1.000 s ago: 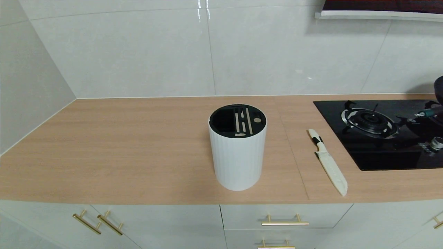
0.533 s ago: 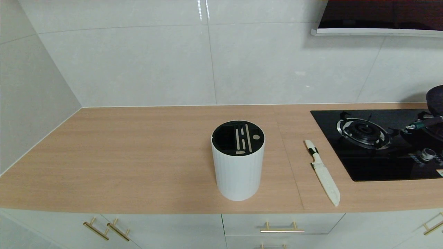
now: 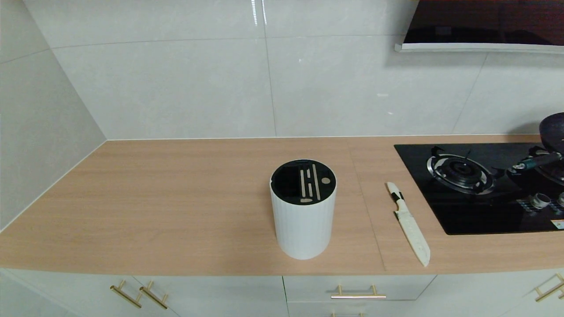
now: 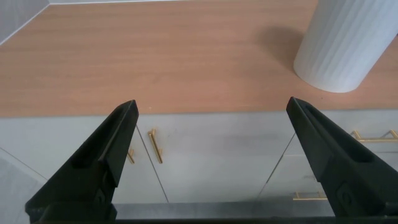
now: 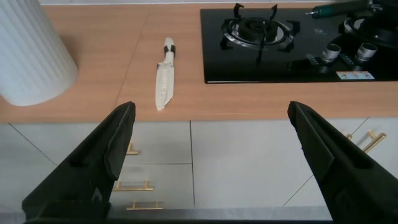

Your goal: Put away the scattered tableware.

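Knife: a cream-white kitchen knife (image 3: 407,222) with a black band on its handle lies flat on the light wooden countertop (image 3: 176,198). It rests between the holder and the hob, touching neither. The handle points toward the back wall and the blade tip lies close to the counter's front edge.
Holder: a white ribbed cylindrical holder (image 3: 303,211) with a black top stands upright near the front edge, to the knife's left. Its top has several narrow slots and one larger opening.
Gap: a strip of wood separates the knife from the holder, and a narrower strip separates it from the hob.
Left gripper: the left gripper (image 4: 210,106) hangs in front of the counter's front edge, facing the cabinet fronts, with the holder off to one side. Its dark fingers are spread wide, released.
Right gripper: the right gripper (image 5: 210,107) hangs off the front edge too, with the knife ahead of it. Its fingers are spread wide, released.
Hob: a black glass gas hob (image 3: 476,207) is set into the counter at the right, with a dark pan (image 3: 553,132) at its far edge.
Counter reach: a broad stretch of wood runs left from the holder to the tiled side wall (image 3: 39,132).
Below: white cabinet fronts with brass bar handles (image 3: 358,294).
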